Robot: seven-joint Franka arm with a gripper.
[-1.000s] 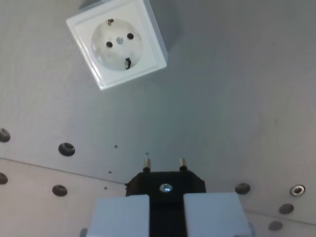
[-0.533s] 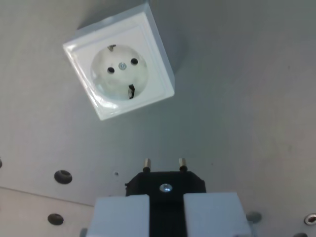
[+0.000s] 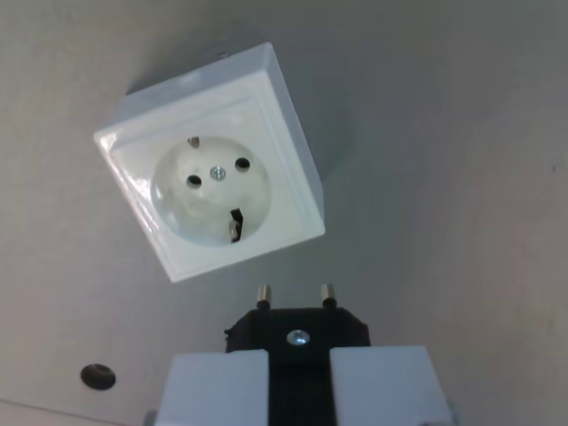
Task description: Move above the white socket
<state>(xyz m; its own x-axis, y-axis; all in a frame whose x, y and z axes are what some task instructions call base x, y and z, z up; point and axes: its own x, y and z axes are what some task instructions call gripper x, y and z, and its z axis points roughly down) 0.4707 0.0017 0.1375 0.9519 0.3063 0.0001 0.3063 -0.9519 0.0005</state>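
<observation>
Tool [image 3: 299, 377] pinching black plug [image 3: 298, 335] (pins up); white socket [image 3: 211, 189] edge just beyond, apart.

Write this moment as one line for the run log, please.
phase: approach | held: black plug, pins toward socket | target: white socket, up-left in wrist view | gripper: jaws shut on plug | not yet aligned

Soft, even indoor light falls on a grey table [image 3: 444, 177], a little dimmer toward the upper right corner. The white socket [image 3: 210, 163] is brightly lit, with small glossy highlights along its left edge and a faint shadow on the table beside its right side. The picture is slightly soft and grainy throughout. At the bottom edge, the pale fingers [image 3: 217, 388] sit very close to the camera and look blurred. The black plug [image 3: 297, 330] between them stays dark, apart from a glint on its central screw.
</observation>
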